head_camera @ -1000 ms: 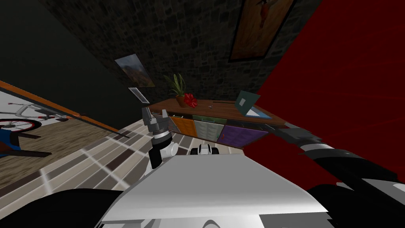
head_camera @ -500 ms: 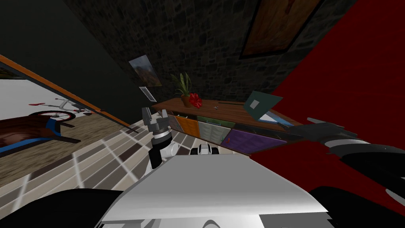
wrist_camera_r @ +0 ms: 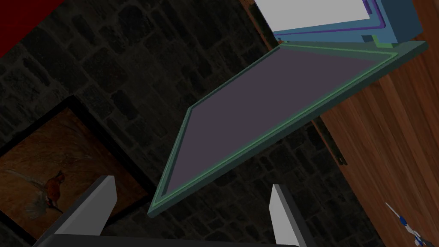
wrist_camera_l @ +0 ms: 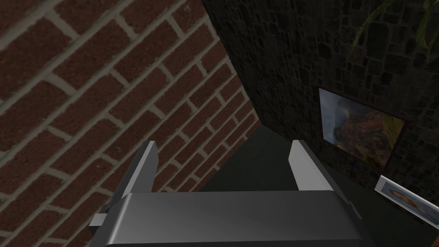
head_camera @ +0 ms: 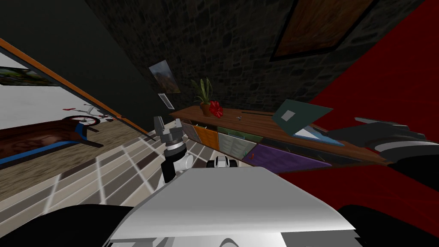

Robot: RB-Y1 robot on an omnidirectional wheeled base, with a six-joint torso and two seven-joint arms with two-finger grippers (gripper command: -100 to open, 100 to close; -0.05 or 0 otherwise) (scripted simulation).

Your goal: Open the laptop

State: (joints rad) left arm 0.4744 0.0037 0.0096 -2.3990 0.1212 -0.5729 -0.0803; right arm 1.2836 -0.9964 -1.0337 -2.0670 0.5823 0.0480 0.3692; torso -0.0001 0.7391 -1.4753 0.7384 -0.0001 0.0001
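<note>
- Right jaws: spread and empty, facing the screen side of the laptop (wrist_camera_r: 266, 124)'s lid, which is close ahead.
- The laptop sits partly open at the right end of the counter (head_camera: 257, 122), lid slanted up.
- Left jaws: spread and empty, off the counter's left end.

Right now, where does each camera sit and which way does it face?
Head view: on my head, looking steeply down and forward at the half-open laptop on the wooden sideboard; left gripper raised, right gripper by the laptop.
Left wrist view: on the left hand, pointing up along its open fingers.
Right wrist view: on the right hand, facing the laptop's screen between open fingers.
Shared: laptop and sideboard, head and right wrist.
</note>
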